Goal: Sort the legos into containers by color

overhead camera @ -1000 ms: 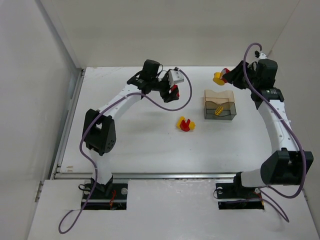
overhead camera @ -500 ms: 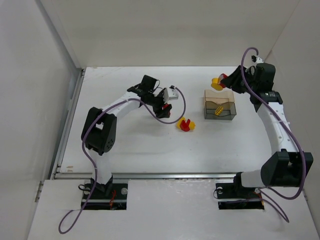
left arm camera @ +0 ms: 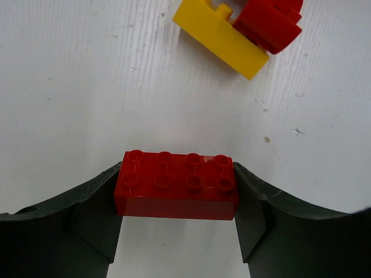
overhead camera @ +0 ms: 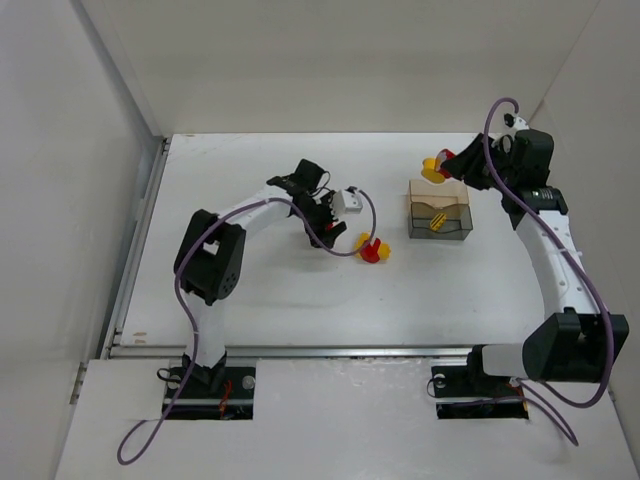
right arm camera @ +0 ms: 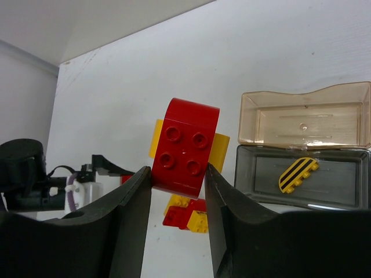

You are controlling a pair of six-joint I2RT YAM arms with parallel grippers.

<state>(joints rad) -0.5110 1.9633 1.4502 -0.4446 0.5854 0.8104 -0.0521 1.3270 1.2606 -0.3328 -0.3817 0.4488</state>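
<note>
My left gripper (overhead camera: pixel 337 230) (left arm camera: pixel 178 186) is shut on a red eight-stud lego brick (left arm camera: pixel 177 176), low over the table, just left of a red-and-yellow clump (overhead camera: pixel 373 248) (left arm camera: pixel 239 30) lying there. My right gripper (overhead camera: pixel 442 166) (right arm camera: pixel 178 174) is shut on a red four-stud brick (right arm camera: pixel 185 145) with yellow pieces (overhead camera: pixel 433 164) stuck behind it, held in the air by the back left corner of the containers. The beige tub (overhead camera: pixel 437 189) (right arm camera: pixel 307 119) looks empty. The grey tub (overhead camera: pixel 440 224) (right arm camera: pixel 266 179) holds a yellow black-striped piece (right arm camera: pixel 298 174).
White walls close in the table at the back and on both sides. The left arm's purple cable (overhead camera: pixel 340 245) loops near the table clump, which also shows in the right wrist view (right arm camera: pixel 186 213).
My left gripper has swung from the back of the table towards the near side, carrying the red brick down beside the table clump. My right gripper has shifted only slightly.
</note>
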